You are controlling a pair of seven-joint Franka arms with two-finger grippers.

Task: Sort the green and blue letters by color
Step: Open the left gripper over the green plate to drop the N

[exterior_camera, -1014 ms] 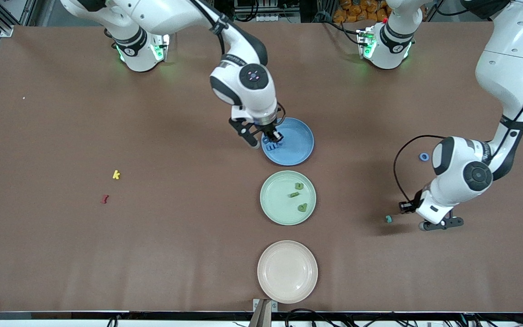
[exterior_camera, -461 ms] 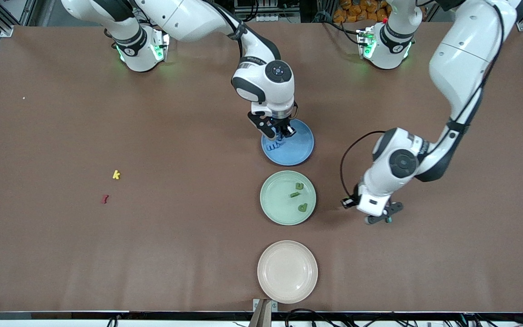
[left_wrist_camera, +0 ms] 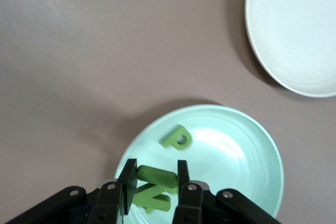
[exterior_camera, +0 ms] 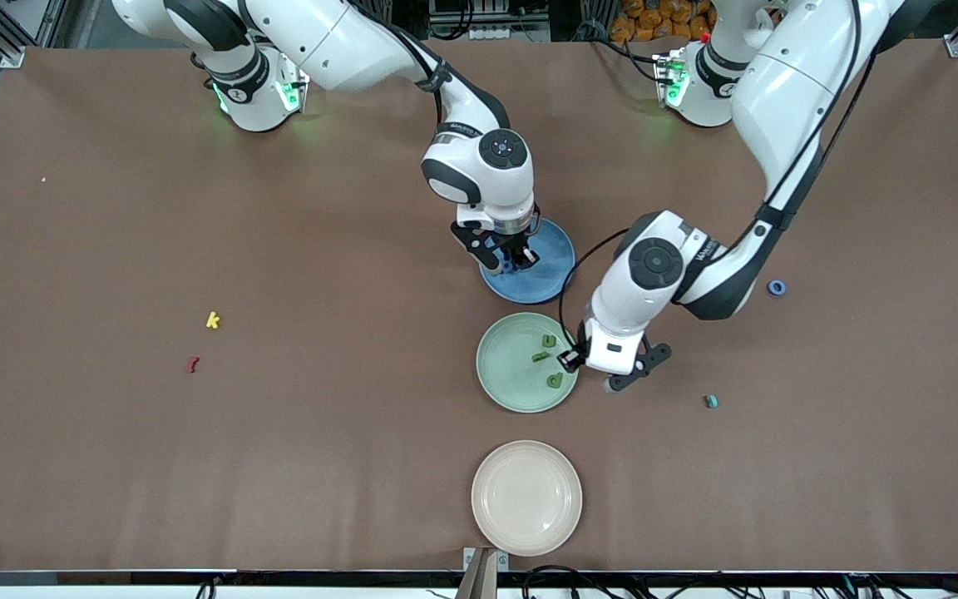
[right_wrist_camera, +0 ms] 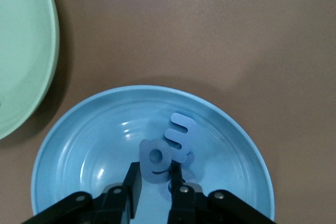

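Right arm bends down steeply, its pincer (right_wrist_camera: 153,182) pinching a blue letter (right_wrist_camera: 154,161) over the blue plate (exterior_camera: 550,279). Left arm reaches in low, its pincer (left_wrist_camera: 154,190) pinching a green letter (left_wrist_camera: 156,176) over the green plate (left_wrist_camera: 247,145), above three green letters lying there.

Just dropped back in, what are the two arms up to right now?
Both arms are delivering letters. The left hand is over the green plate, shut on a green letter; a green "P" and other green pieces already lie in that plate. The right hand is over the blue plate, gripping a blue letter beside another blue piece. A blue ring and a teal piece remain on the table toward the left arm's end.
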